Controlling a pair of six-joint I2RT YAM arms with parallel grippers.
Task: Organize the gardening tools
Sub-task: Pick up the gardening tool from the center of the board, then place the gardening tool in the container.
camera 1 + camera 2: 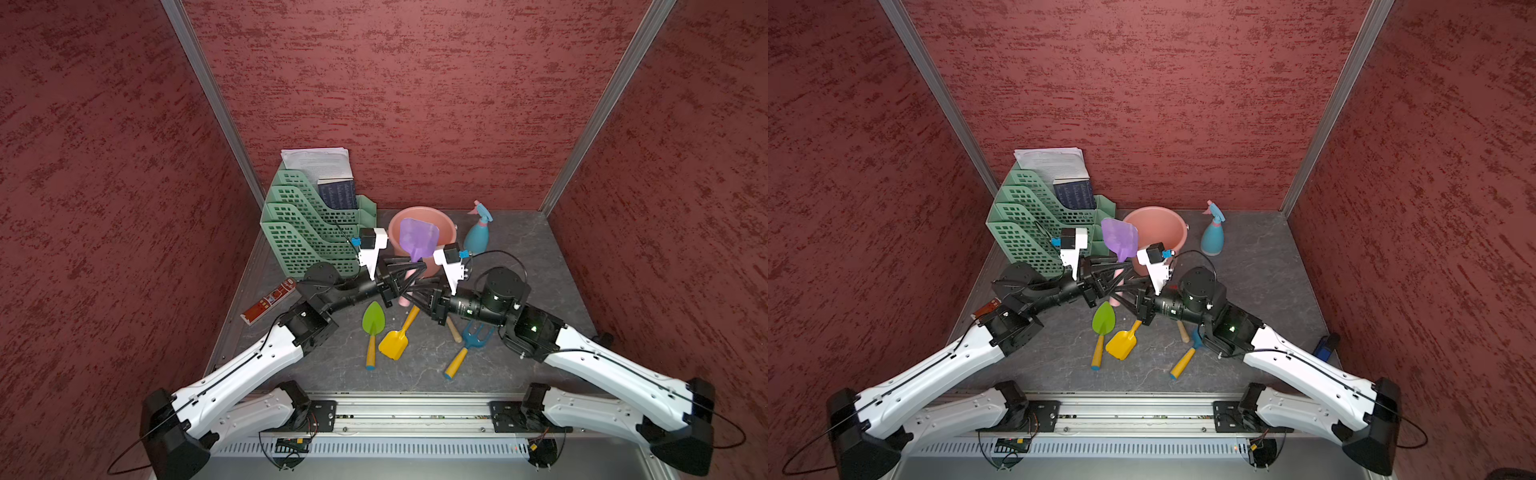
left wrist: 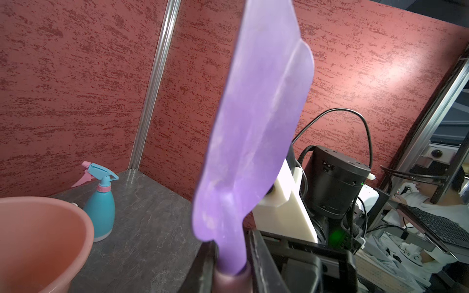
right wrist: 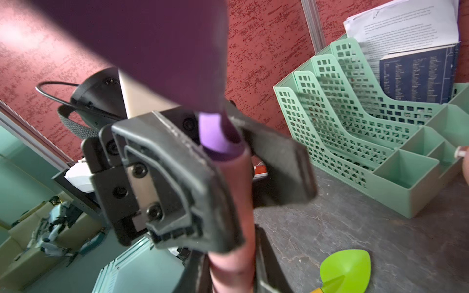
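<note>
Purple scoop [image 1: 419,239] held by both arms, mid-air.
Upright, blade up, above tabletop [image 1: 552,266] just in front of bucket [image 1: 451,232]. L jaws clamp neck; R jaws closed on pink handle directly below. Long axis approx. vertical; both arms equally near.

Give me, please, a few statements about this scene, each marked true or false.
1. The purple scoop is held blade-up above the table. True.
2. The light-blue spray bottle lies on its side. False: it stands upright beside the pink bucket.
3. The green leaf trowel and the yellow scoop lie on the table. True.
4. The blue three-prong fork sits inside the bucket. False: it lies on the table.
5. Only the left gripper grips the purple scoop's handle. False: the right gripper closes on it too, nearer the handle's end.
</note>
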